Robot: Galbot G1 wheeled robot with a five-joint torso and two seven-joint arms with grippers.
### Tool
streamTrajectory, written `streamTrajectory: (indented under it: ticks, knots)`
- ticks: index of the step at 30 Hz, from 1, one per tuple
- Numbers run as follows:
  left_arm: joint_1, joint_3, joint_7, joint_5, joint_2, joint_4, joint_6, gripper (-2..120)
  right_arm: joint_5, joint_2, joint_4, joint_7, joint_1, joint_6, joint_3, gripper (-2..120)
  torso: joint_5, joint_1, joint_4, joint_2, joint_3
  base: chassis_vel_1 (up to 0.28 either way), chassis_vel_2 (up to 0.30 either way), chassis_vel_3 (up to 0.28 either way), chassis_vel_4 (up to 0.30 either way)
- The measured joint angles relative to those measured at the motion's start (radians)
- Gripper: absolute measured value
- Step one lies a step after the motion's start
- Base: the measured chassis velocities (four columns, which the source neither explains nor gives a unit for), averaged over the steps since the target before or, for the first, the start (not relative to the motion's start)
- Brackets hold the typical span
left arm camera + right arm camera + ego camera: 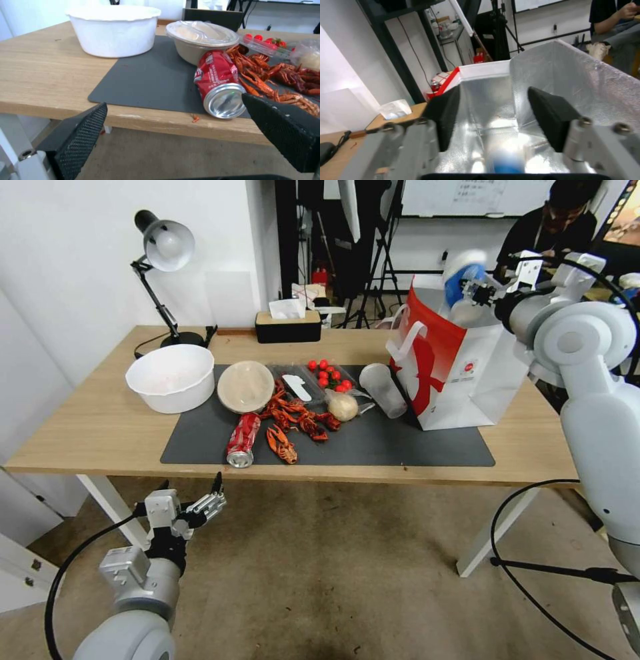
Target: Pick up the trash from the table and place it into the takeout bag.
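from my head camera, the table (93,427) stretches across in front of me with a dark grey mat (373,443) on its top. the takeout bag (460,373) stands at the mat's right end. my right gripper (481,292) is over the bag's open mouth, and the blue-and-white paper cup (461,280) is a blur just beside its fingers. on the mat lie the red soda can (242,440) on its side, the round beige bowl (245,386), the beige ball in clear wrap (343,405) and the clear plastic cup (383,389), tipped over beside the bag. my left gripper (205,505) hangs below the table's near edge.

from my left wrist, my two black fingers (80,135) stand wide apart and hold nothing; the can's silver end (224,100) faces me near the mat's edge.

from my right wrist, my fingers (550,117) are spread over the bag's silver lining (566,82), with the blue-and-white cup (505,162) down inside, free of them.
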Motion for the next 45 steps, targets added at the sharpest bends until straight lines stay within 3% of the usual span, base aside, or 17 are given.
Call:
streamTrajectory:
  ticks: [11, 16, 19, 20, 24, 26, 30, 39, 45]
  knots:
    - [0.003, -0.001, 0.002, 0.001, -0.003, -0.008, -0.007, 100, -0.001, -0.023, 0.051, -0.044, -0.041, 0.001, 0.014, 97, 0.0, 0.0, 0.0001, 0.0, 0.0, 0.0, 0.0, 0.0, 0.0]
    - [0.002, -0.002, 0.003, 0.001, -0.003, -0.008, -0.011, 100, -0.063, -0.044, 0.11, -0.169, -0.102, 0.051, 0.029, 100, 0.0, 0.0, 0.0, 0.0, 0.0, 0.0, 0.0, 0.0, 0.0]
    - [-0.001, -0.002, 0.006, 0.001, -0.003, -0.002, -0.016, 100, -0.151, -0.073, 0.18, -0.314, -0.188, 0.161, 0.038, 100, 0.0, 0.0, 0.0002, 0.0, 0.0, 0.0, 0.0, 0.0, 0.0]
    - [-0.001, -0.002, 0.006, 0.001, -0.003, -0.002, -0.016, 100, -0.151, -0.073, 0.18, -0.314, -0.188, 0.161, 0.038, 100, 0.0, 0.0, 0.0002, 0.0, 0.0, 0.0, 0.0, 0.0, 0.0]
    - [0.0, -0.003, 0.011, 0.0, -0.002, 0.002, -0.018, 100, -0.245, -0.103, 0.25, -0.428, -0.32, 0.257, 0.078, 100, -0.0001, 0.0, 0.0001, 0.0, 0.0, 0.0, 0.0, 0.0, 0.0]
    - [0.0, -0.005, 0.014, 0.0, -0.001, 0.005, -0.024, 100, -0.328, -0.13, 0.299, -0.491, -0.463, 0.343, 0.114, 100, 0.0002, 0.0, -0.0001, 0.0, 0.0, 0.0, 0.0, 0.0, 0.0]
    - [-0.001, -0.005, 0.016, 0.0, 0.001, 0.012, -0.028, 100, -0.391, -0.146, 0.35, -0.52, -0.618, 0.438, 0.147, 100, 0.0001, 0.0, -0.0001, 0.0, 0.0, 0.0, 0.0, 0.0, 0.0]
    - [-0.003, -0.002, 0.02, 0.002, 0.003, 0.02, -0.028, 100, -0.473, -0.13, 0.384, -0.542, -0.796, 0.553, 0.199, 100, -0.0003, 0.0, 0.0004, 0.0, 0.0, 0.0, 0.0, 0.0, 0.0]
    - [-0.003, 0.001, 0.02, 0.002, 0.004, 0.026, -0.033, 100, -0.568, -0.03, 0.411, -0.559, -1.021, 0.706, 0.24, 100, 0.0, 0.0, 0.0, 0.0, 0.0, 0.0, 0.0, 0.0, 0.0]
